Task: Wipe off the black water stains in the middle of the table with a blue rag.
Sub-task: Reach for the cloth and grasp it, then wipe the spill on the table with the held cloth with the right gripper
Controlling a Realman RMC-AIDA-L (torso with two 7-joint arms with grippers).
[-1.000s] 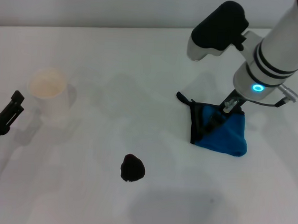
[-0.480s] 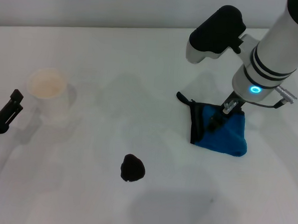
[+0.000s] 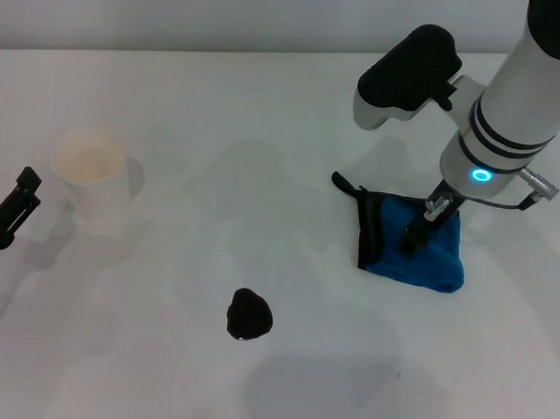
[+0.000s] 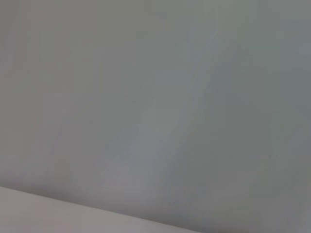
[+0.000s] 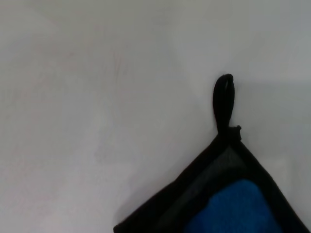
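Note:
The blue rag (image 3: 426,250) lies folded on the white table (image 3: 267,106) at the right, its black trim and loop (image 3: 349,187) pointing left. My right gripper (image 3: 423,226) is down on the rag's top, close against the cloth. In the right wrist view the rag's black-trimmed corner (image 5: 228,189) and loop (image 5: 223,99) show against the table. The black water stain (image 3: 249,314) is a glossy blot in the middle front of the table, well to the left of the rag. My left gripper (image 3: 12,210) is parked at the left edge, open and empty.
A cream paper cup (image 3: 92,173) stands upright at the left, near my left gripper. The left wrist view shows only a plain pale surface (image 4: 155,116).
My right arm has shifted slightly lower over the rag. The rag, stain, cup and left arm have stayed in place.

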